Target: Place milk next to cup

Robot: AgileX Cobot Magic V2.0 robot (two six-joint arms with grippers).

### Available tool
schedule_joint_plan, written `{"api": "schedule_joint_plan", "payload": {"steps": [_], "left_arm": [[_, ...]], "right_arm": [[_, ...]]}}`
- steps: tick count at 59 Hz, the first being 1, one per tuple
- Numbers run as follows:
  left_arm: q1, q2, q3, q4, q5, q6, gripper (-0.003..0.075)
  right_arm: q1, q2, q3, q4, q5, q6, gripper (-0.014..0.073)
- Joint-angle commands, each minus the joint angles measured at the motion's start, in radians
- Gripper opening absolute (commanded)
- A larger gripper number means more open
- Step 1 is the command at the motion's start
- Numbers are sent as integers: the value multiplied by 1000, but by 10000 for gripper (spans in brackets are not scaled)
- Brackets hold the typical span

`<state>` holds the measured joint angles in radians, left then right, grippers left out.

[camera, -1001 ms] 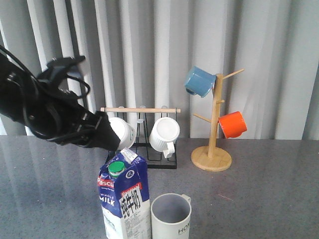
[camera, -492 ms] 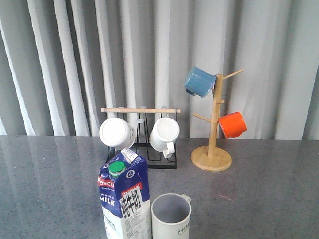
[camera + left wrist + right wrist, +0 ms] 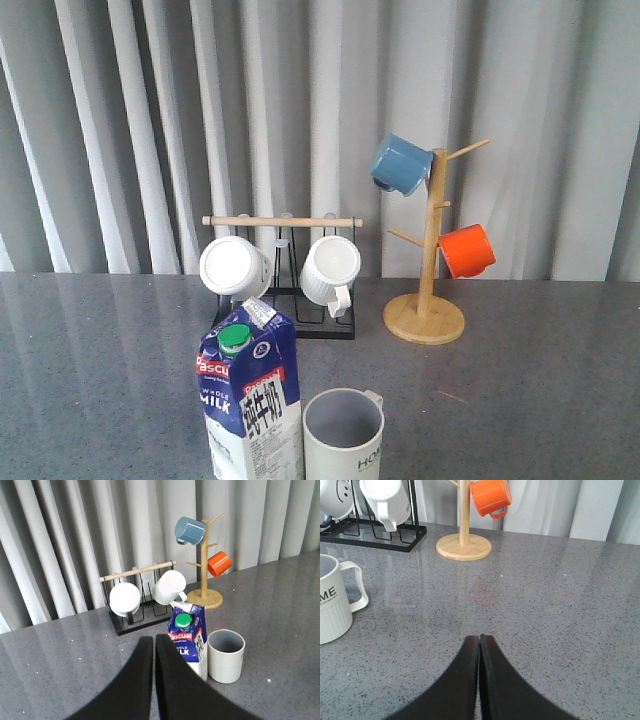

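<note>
With our left gripper [image 3: 154, 650] now pulled back out of the front view, clenched and empty like our right gripper [image 3: 479, 652], the milk [image 3: 249, 400] stands upright just left of the cup [image 3: 343, 433], so the placing looks done.

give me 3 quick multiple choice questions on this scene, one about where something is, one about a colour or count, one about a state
1. Where does the milk stand relative to the cup in the front view?
A. just left of it
B. behind the wooden mug tree
C. inside the black rack

2. How many mugs hang on the wooden mug tree?
A. none
B. two
C. four

3. How is the milk standing?
A. on its side
B. upright, green cap on
C. held in the air

Answers:
1. A, the carton stands close beside the cup on its left.
2. B, a blue mug and an orange mug hang there.
3. B, it stands on the table with no fingers on it.
</note>
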<state>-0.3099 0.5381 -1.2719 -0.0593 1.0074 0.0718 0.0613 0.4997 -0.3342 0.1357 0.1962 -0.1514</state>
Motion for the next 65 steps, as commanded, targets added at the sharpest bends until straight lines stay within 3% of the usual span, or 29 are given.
{"api": "schedule_joint_plan", "payload": {"steps": [1, 20, 31, 37, 54, 58, 65], "left_arm": [[-3, -25, 76, -8, -99, -34, -8], [-3, -44, 294, -4, -71, -33, -7], [-3, -44, 357, 59, -155, -32, -7], [-3, -50, 472, 76, -345, -31, -7], [46, -289, 1027, 230, -1132, -35, -7], [82, -378, 1114, 221, -1193, -44, -7], [174, -507, 1199, 160, -1164, -40, -7]], "right_arm": [[-8, 4, -26, -9, -72, -5, -4], [-8, 4, -26, -9, -72, -5, -4], [-8, 4, -26, -9, -72, -5, -4], [-8, 4, -26, -9, -72, -5, -4], [-8, 4, -26, -9, -72, -5, -4], [-8, 4, -26, -9, -72, -5, -4], [-8, 4, -26, -9, -72, -5, -4]]}}
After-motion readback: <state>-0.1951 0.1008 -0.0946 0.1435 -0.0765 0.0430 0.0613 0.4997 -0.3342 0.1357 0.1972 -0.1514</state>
